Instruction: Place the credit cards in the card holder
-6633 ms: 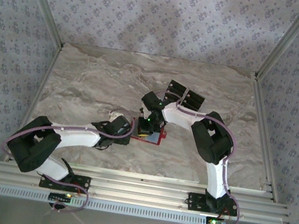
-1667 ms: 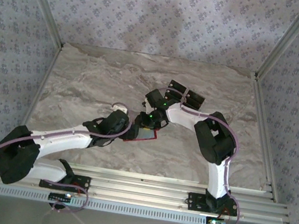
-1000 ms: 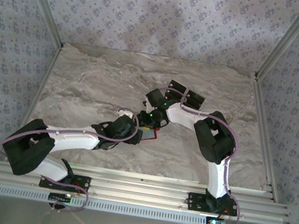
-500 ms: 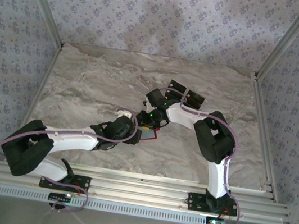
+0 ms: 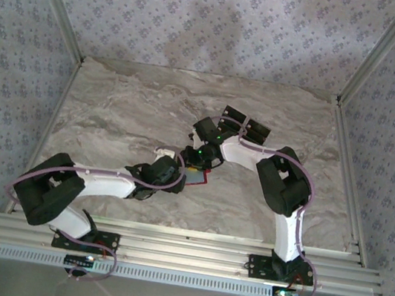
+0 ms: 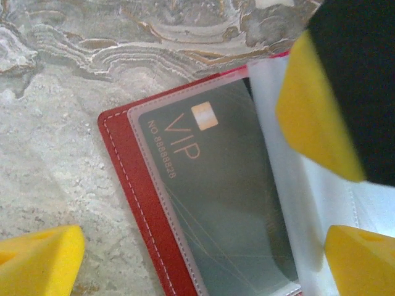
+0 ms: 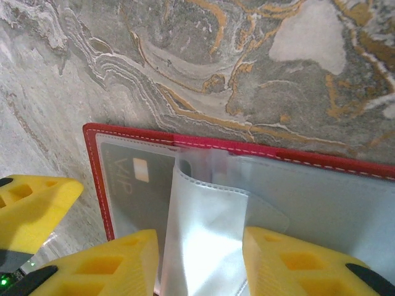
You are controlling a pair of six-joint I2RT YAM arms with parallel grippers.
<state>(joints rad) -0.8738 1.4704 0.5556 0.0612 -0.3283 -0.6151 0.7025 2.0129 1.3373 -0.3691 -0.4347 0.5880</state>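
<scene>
— Marbled grey-brown stone tabletop [image 5: 129, 107] is stretching out under both of your arms, with flowered wallpaper walls [image 5: 204, 14] closing it in. Your small red folding card holder [image 5: 201, 179] is lying open near the middle, where your two wrists are meeting.

— What is my left gripper doing?

— Your left gripper [image 6: 200, 256] is hanging over the holder's left half with its yellow fingers [image 6: 43, 259] spread wide, gripping nothing. Under it, a dark grey card printed VIP [image 6: 216, 185] is sitting inside a clear pocket [image 6: 145, 132].

— And the right?

— Your right gripper [image 7: 200, 259] is standing part-way open, its fingertips [image 7: 123, 262] flanking a pale translucent pocket leaf [image 7: 203, 222] that is curling up from the holder's middle. I cannot tell whether it is pinching that leaf or merely bracketing it.

— Where are the other cards?

— Your loose flat black credit cards [image 5: 256, 132] are lying on the stone just beyond your right forearm, apart from the holder.
</scene>
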